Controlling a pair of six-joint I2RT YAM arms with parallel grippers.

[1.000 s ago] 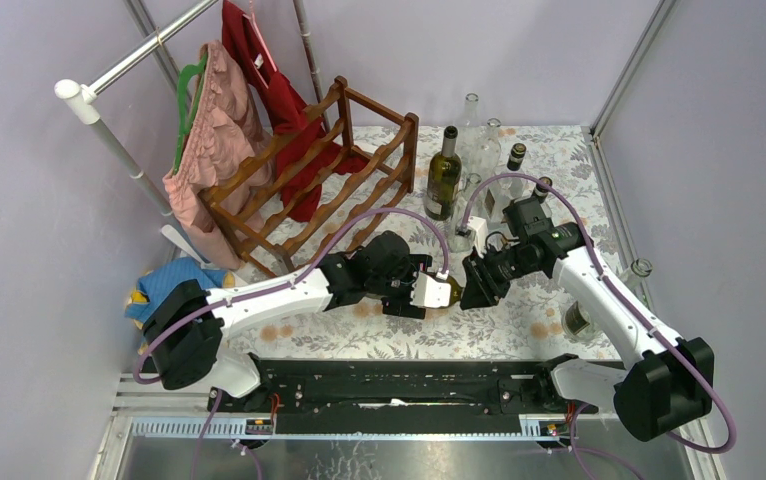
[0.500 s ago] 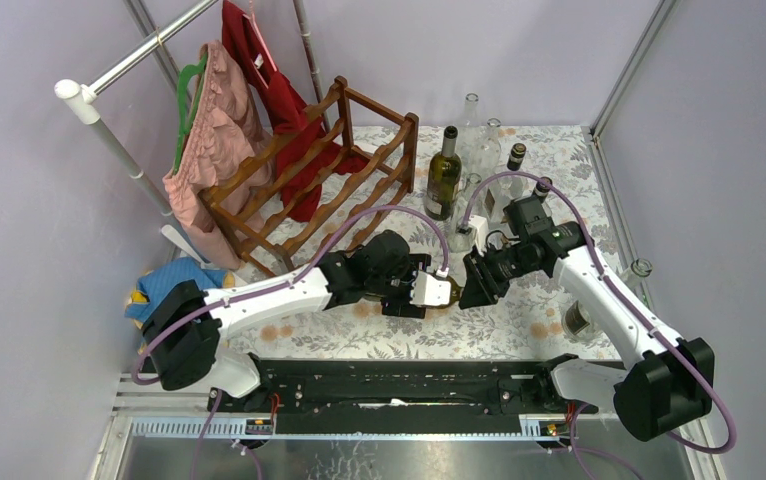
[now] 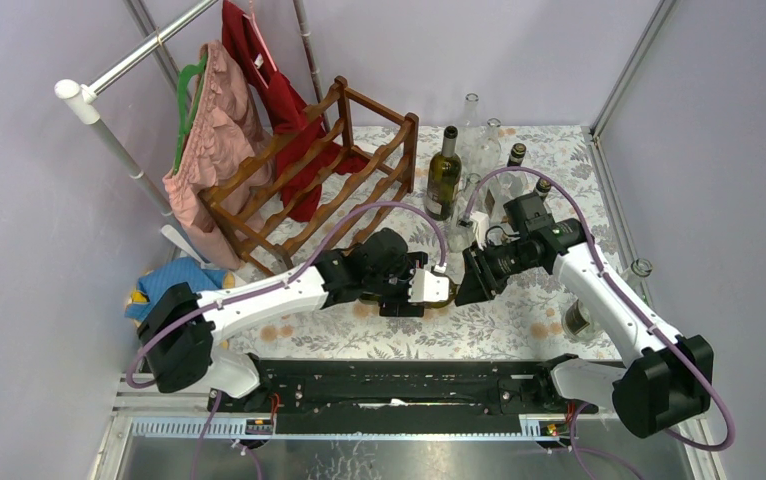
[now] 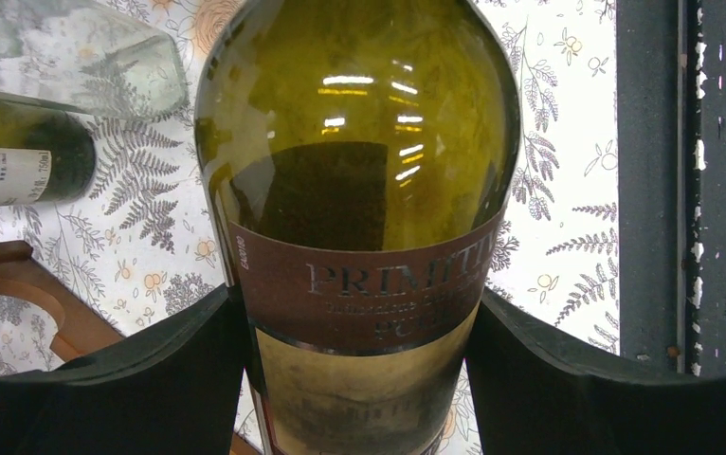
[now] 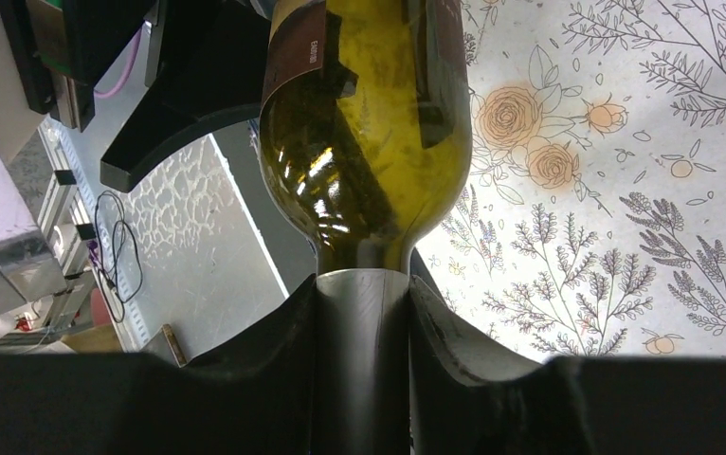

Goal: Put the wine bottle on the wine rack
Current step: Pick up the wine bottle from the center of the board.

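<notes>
The wine bottle (image 3: 447,291) is olive-green glass with a brown and tan label (image 4: 359,313). It hangs on its side just above the floral tablecloth, between my two arms. My left gripper (image 3: 414,292) is shut on its labelled body, a black finger (image 4: 151,379) pressed to each side. My right gripper (image 3: 469,283) is shut on the grey foil neck (image 5: 361,313), close under the shoulder (image 5: 369,123). The wine rack (image 3: 309,180), dark reddish-brown with scalloped rails, stands tilted at the back left, well apart from the bottle. One of its rails (image 4: 18,294) shows in the left wrist view.
A green bottle (image 3: 443,175) stands upright right of the rack, with clear and dark bottles (image 3: 489,140) behind it. More glassware (image 3: 581,320) sits near the right edge. Pink (image 3: 209,140) and red (image 3: 259,70) garments hang on a white rail behind the rack. A blue cloth (image 3: 169,280) lies at left.
My right gripper has closed in on the bottle's neck. Both arms and the bottle have risen slightly.
</notes>
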